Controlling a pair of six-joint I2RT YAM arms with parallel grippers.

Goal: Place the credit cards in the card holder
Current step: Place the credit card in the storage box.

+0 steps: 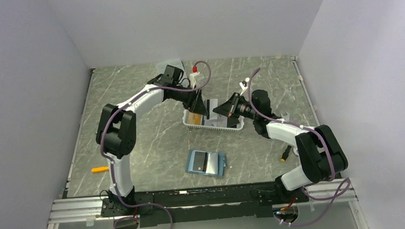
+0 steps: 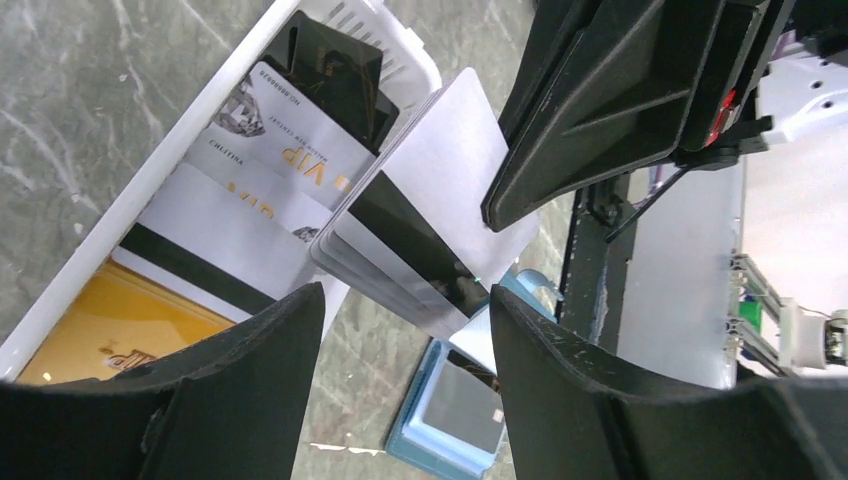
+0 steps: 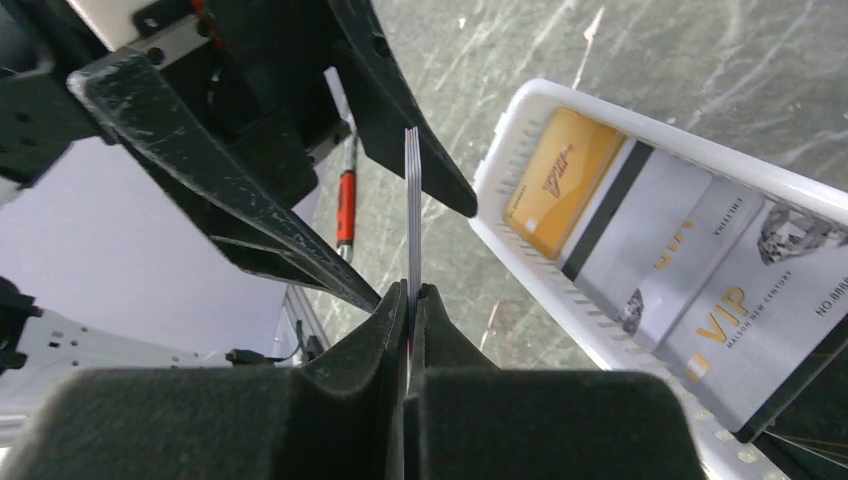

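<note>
Grey marbled desk [image 1: 138, 145] carries a white slatted basket [image 3: 497, 165] at its middle. The open teal card holder [image 1: 206, 162] lies flat nearer the arm bases, well apart from the basket. Over the basket's edge, the right gripper [image 3: 410, 295] is clamped on a thin stack of credit cards [image 3: 411, 200], seen edge-on from its wrist. The left gripper [image 2: 405, 335] has its jaws apart, one finger on either side of the stack's lower corner; contact cannot be told. Inside the basket lie a yellow-gold card [image 3: 560, 180], a pale grey VIP card [image 3: 760, 300] and a black card [image 2: 330, 70].
</note>
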